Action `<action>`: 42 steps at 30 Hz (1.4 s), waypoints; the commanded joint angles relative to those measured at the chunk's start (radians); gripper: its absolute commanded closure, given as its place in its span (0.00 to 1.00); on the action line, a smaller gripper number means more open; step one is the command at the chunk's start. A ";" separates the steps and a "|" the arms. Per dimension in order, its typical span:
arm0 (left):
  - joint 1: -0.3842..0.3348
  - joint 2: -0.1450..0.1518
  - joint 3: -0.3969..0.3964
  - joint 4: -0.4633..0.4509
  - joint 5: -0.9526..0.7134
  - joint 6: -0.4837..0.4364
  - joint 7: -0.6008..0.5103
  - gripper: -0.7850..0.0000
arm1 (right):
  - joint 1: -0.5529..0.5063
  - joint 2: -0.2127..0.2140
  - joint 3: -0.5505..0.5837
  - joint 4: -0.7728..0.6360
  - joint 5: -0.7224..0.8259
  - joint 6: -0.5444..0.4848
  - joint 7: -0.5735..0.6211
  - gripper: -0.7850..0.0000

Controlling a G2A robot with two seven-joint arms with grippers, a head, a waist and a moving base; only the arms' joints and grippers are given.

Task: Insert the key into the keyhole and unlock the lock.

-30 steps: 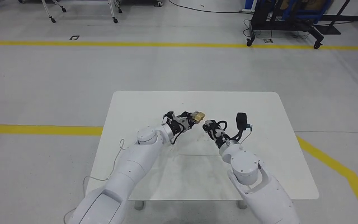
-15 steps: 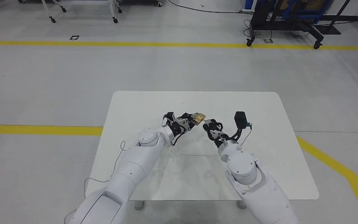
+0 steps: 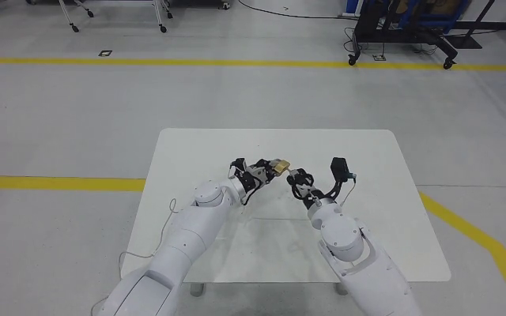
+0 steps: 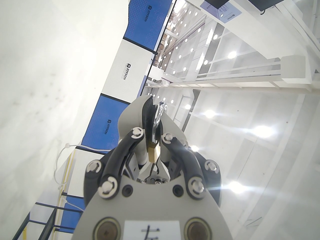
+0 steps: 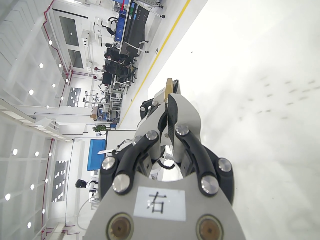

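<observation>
Left claw and right claw sit almost tip to tip over the middle of the white worktop. Since a second ago the right arm has swung slightly toward the left arm, which has held its place, and the black box on the right wrist has shifted with it. The left claw is clenched on the brass lock, whose body and silver shackle show between its fingers. The right claw, its tips just beside the lock, has its own fingers pressed together; whether the key lies between them cannot be told. Both claws remain where they were, with the lock held at the same spot.
</observation>
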 commanded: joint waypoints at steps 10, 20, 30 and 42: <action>-0.003 -0.004 -0.002 0.007 0.010 -0.011 0.002 1.00 | -0.001 -0.005 -0.002 0.007 -0.032 0.002 0.018 1.00; -0.006 -0.006 -0.001 0.012 0.031 -0.020 -0.003 1.00 | 0.003 -0.010 0.000 0.009 -0.039 0.004 0.038 1.00; -0.004 -0.007 -0.006 0.015 0.039 -0.021 -0.012 1.00 | 0.005 -0.017 0.008 0.015 -0.043 0.011 0.025 1.00; 0.007 -0.006 -0.005 0.005 0.075 -0.046 -0.004 1.00 | 0.013 -0.019 -0.014 0.024 -0.137 0.039 0.052 1.00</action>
